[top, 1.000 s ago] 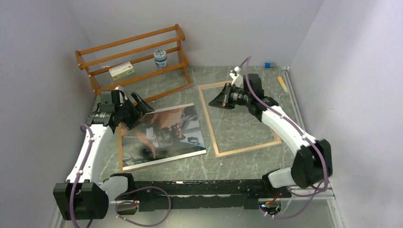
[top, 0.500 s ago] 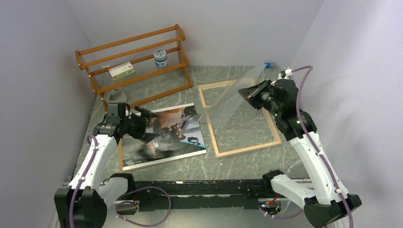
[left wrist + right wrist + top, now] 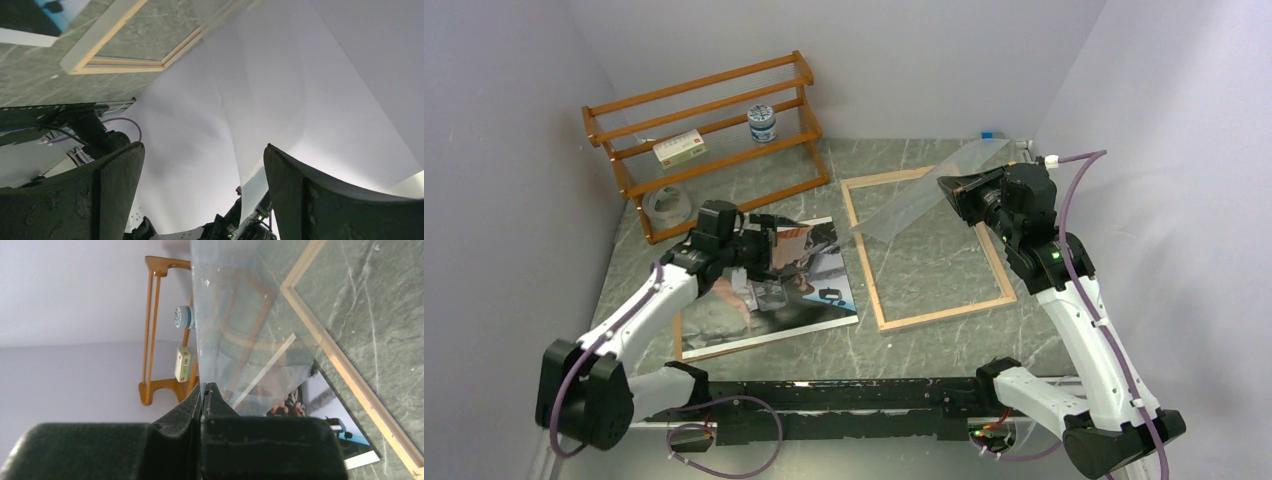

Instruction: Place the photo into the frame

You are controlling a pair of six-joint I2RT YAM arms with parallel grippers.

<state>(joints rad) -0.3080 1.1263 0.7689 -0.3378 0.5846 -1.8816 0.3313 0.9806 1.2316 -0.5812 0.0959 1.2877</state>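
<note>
The photo, a dark glossy print with a white margin, lies flat at centre left on a pale wood frame. The other pale wood frame lies flat to its right. My right gripper is shut on the edge of a clear pane and holds it tilted in the air over the frame's far end. In the right wrist view the fingertips pinch the clear pane. My left gripper hovers open over the photo's far edge, holding nothing. Its jaws are wide apart.
An orange-brown slatted rack stands at the back left with a small jar and a box on it. A tape roll lies beside it. A blue item and a yellow stick lie at the back right.
My right gripper has lifted the clear pane away from the photo toward the back right. My left arm has swung right, from the photo's left corner to over its far edge.
</note>
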